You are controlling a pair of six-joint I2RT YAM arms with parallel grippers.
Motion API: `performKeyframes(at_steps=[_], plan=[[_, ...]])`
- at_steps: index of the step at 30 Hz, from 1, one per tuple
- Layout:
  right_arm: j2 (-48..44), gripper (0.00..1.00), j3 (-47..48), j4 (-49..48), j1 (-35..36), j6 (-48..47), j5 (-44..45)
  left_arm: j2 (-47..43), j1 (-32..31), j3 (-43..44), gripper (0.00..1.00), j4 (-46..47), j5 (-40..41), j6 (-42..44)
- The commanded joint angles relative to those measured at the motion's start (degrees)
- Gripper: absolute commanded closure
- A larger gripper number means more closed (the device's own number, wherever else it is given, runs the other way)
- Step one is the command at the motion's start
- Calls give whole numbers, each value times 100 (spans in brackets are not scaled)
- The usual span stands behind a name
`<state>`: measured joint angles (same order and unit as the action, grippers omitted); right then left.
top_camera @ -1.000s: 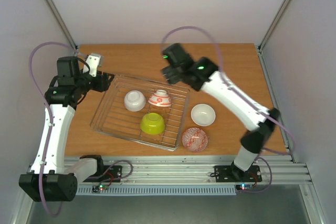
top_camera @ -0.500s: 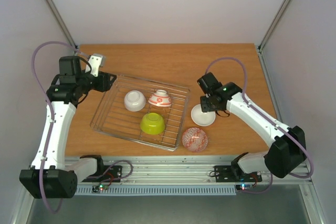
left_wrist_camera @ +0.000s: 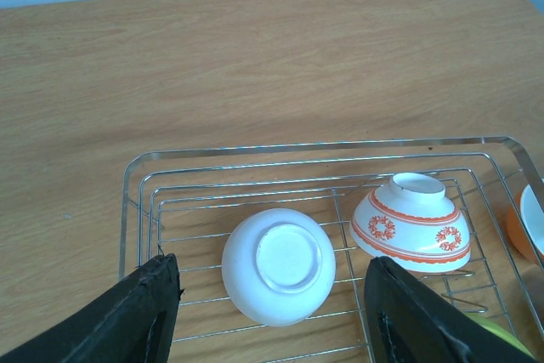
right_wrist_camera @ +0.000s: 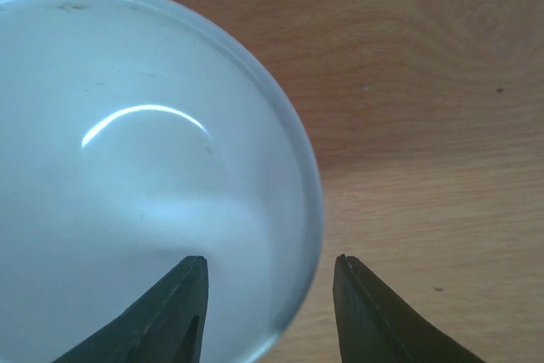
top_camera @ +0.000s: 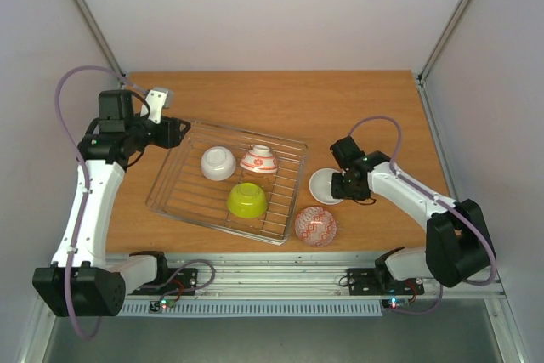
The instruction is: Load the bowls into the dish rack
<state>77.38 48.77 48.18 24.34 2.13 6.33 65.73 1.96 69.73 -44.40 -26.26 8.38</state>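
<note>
The dish rack [top_camera: 191, 189] lies left of centre. In it sit an upturned plain white bowl [top_camera: 218, 162], an upturned white bowl with red pattern [top_camera: 259, 159] and a lime green bowl [top_camera: 246, 200]. A bowl with a white inside [top_camera: 323, 186] stands upright right of the rack; its orange outside shows in the left wrist view [left_wrist_camera: 517, 231]. The bowl with the red-patterned inside [top_camera: 315, 225] stands by the rack's front right corner. My right gripper [right_wrist_camera: 269, 261] is open, one finger inside the orange bowl [right_wrist_camera: 144, 176] and one outside its rim. My left gripper [left_wrist_camera: 270, 263] is open and empty above the rack's [left_wrist_camera: 255, 150] back left.
The rack and bowls rest on a wooden table [top_camera: 255, 95] with walls on three sides. My right arm [top_camera: 408, 197] lies low over the table's right side. My left arm [top_camera: 85, 193] runs along the left edge.
My right arm has swung from above the rack's back right corner down to the orange bowl, and its open jaws now straddle the rim. The left arm has barely moved.
</note>
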Motion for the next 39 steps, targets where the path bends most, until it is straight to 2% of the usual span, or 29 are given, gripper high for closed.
performKeyframes(at_steps=[1,5,6,8,9,14,19,23,26,30,34,39], plan=[[238,59,-186,-647,-92,174,-270,28,7,56,39,-11,-133,-16],[407,69,-287,-882,-169,181,-315,36,7,59,39,-18,-129,-8],[435,75,-297,-903,-181,189,-300,40,11,53,39,-17,-130,-5],[425,95,-288,-880,-189,243,-156,44,11,57,39,-14,-150,0],[374,98,-283,-854,-190,279,-78,44,8,48,39,-10,-159,11],[-137,99,-61,-331,-190,325,672,49,14,32,39,-16,-246,8],[-1000,99,751,349,-176,120,1532,117,9,15,39,-28,-544,-3],[-1326,99,1654,409,133,-121,1502,248,7,-10,38,-76,-1030,-10],[-821,99,2498,517,914,-488,1753,383,-1,-26,36,-61,-1279,-58],[403,99,3555,548,2061,-772,1971,549,-23,-4,35,-109,-1770,-113],[1402,99,4399,338,2528,-976,1820,585,-44,-4,34,-145,-2294,-176],[2191,99,5211,218,2717,-1102,1531,519,-46,-43,33,-117,-2305,-149]])
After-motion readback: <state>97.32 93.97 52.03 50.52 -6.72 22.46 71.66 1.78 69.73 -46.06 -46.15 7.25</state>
